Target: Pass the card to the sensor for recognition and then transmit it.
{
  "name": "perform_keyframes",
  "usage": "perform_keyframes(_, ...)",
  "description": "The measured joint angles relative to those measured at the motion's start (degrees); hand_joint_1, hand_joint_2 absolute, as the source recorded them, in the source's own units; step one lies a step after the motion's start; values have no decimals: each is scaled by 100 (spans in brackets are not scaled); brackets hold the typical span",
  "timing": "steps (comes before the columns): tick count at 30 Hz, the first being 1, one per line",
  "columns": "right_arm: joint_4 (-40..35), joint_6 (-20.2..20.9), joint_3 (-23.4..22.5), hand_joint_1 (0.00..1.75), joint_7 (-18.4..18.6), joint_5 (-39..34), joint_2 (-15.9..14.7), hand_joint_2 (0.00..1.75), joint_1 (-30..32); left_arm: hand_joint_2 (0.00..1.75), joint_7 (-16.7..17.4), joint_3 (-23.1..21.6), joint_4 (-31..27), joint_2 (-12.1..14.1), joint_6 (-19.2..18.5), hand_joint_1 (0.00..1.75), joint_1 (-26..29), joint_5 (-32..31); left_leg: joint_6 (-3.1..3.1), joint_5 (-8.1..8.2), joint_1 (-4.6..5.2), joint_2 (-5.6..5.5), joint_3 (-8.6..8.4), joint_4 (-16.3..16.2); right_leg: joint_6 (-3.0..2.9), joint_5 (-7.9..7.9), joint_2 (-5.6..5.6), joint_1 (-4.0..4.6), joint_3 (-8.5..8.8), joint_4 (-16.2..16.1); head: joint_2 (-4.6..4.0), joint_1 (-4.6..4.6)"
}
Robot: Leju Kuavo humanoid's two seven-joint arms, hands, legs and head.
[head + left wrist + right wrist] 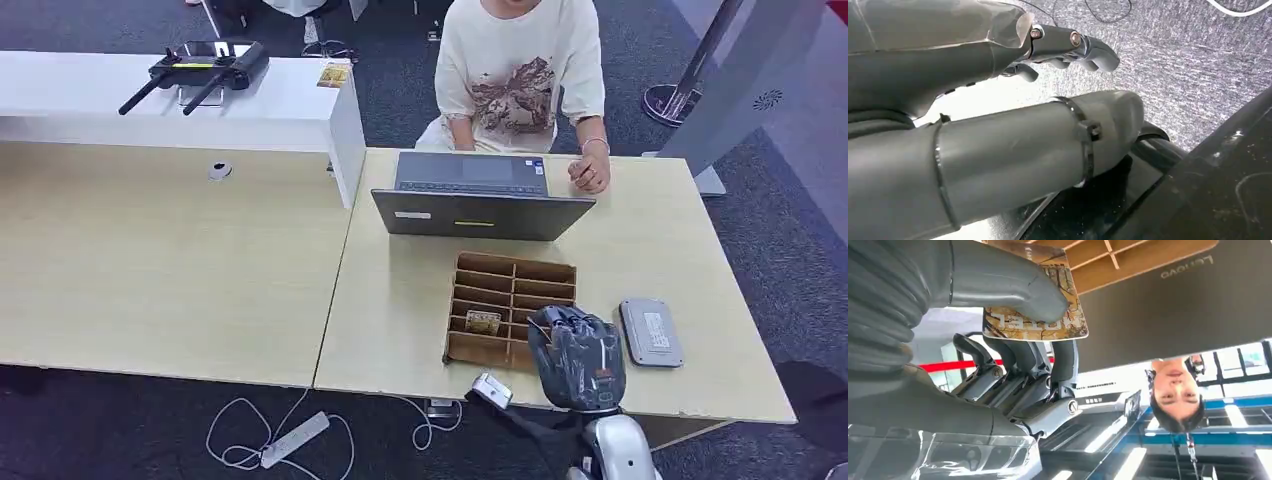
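My right hand hovers over the near right corner of the brown cardboard organizer. In the right wrist view this hand pinches a patterned brown card between the thumb and the fingers, just off the organizer. Another card stands in a near slot of the organizer. The flat grey sensor pad lies on the table just right of my right hand. My left hand hangs over the carpet, holding nothing, fingers apart from the thumb.
An open grey laptop stands behind the organizer, with a person seated at it, one hand on the table. A white raised counter with a black device is at the far left. Cables and a power strip lie on the floor.
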State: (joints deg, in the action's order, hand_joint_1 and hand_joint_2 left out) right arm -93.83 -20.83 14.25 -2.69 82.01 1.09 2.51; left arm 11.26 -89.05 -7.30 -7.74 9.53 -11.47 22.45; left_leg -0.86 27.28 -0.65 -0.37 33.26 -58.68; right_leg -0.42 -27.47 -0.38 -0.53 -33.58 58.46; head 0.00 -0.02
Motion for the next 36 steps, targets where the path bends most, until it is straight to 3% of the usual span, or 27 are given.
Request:
perform_keyframes(17, -452, -289, 81, 173, -527, -295, 0, 175, -127, 0, 0, 0, 0, -22, -26, 0, -1, -83, -2, -2, 0, 0, 0, 0, 0, 1, 0, 0, 1, 1, 0, 2)
perform_keyframes(30, -417, -483, 260, 171, -466, -319, -306, 175, -1295, 0, -35, 0, 0, -22, -28, 0, -2, -173, -5, -5, 0, 3, -1, 0, -3, 6, 4, 0, 1, 2, 0, 0)
perform_keyframes(36, -207, -179, 413, 173, -487, -522, -433, 175, -1973, 0, -37, 0, 0, -22, -28, 0, -1, -201, -4, -7, -1, 2, 0, 0, -3, 7, 2, 0, 1, 5, 0, 0)
